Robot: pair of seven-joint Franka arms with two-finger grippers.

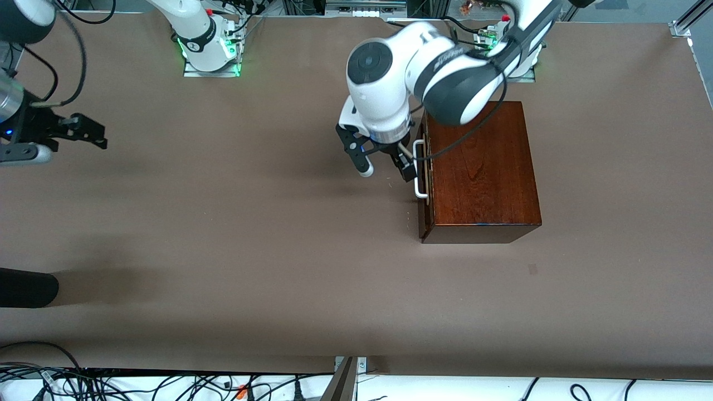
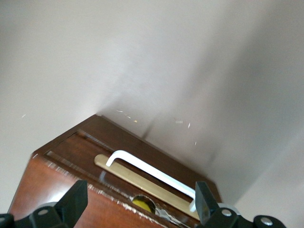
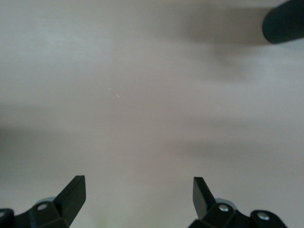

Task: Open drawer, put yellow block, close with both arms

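Note:
The dark reddish-brown box [image 1: 482, 167] stands toward the left arm's end of the table. Its drawer [image 1: 425, 192] sits pushed in, with the white handle [image 1: 419, 170] facing the table's middle. My left gripper [image 1: 386, 167] hangs open just in front of the handle and holds nothing. In the left wrist view the handle [image 2: 152, 172] lies between the open fingertips [image 2: 78, 191]. A bit of the yellow block [image 2: 142, 203] shows through a small notch at the drawer's top edge. My right gripper [image 1: 96, 132] waits open and empty over bare table at the right arm's end.
A black rounded object [image 1: 28, 287] lies at the right arm's end of the table, nearer to the front camera, and shows in the right wrist view [image 3: 285, 21]. Brown tabletop [image 1: 250, 223] spreads between the arms. Cables [image 1: 167, 384] lie below the table's front edge.

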